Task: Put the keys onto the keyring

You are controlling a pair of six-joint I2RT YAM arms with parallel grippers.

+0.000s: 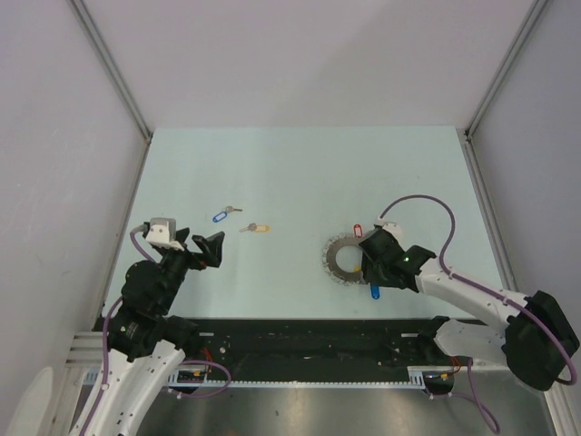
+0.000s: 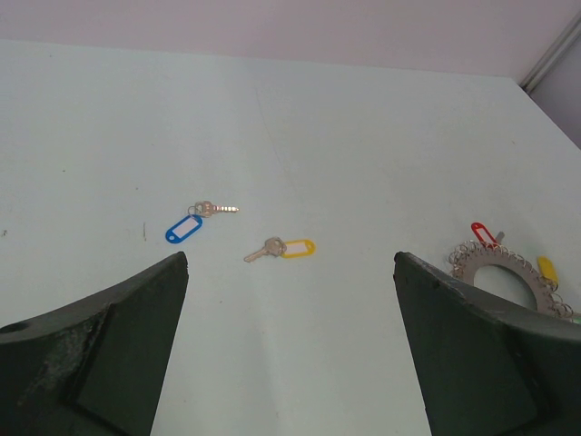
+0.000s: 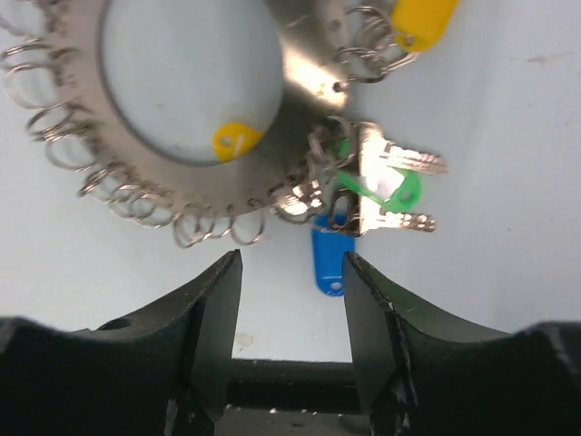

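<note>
Large round grey metal keyring (image 1: 343, 261), fringed with wire loops (image 3: 54, 127), lies flat. The small silver blue-tagged key (image 1: 221, 215) and small silver yellow-tagged key (image 1: 254, 228) lie loose well left of the keyring, apart from each other, neither on it. Right claw (image 3: 292, 282) sits at the keyring's near rim, fingers part-way apart and clamping nothing; left claw (image 1: 207, 245) is well left of the keyring, just short of the keys, fully spread and empty. Risk, as judged: the right fingers snag a loop or the hanging blue tag (image 3: 329, 259) and drag the keyring, and the flat keys may skid on the smooth pale-green tabletop (image 1: 300, 173), which is enclosed by plain pale walls (image 1: 300, 54).
</note>
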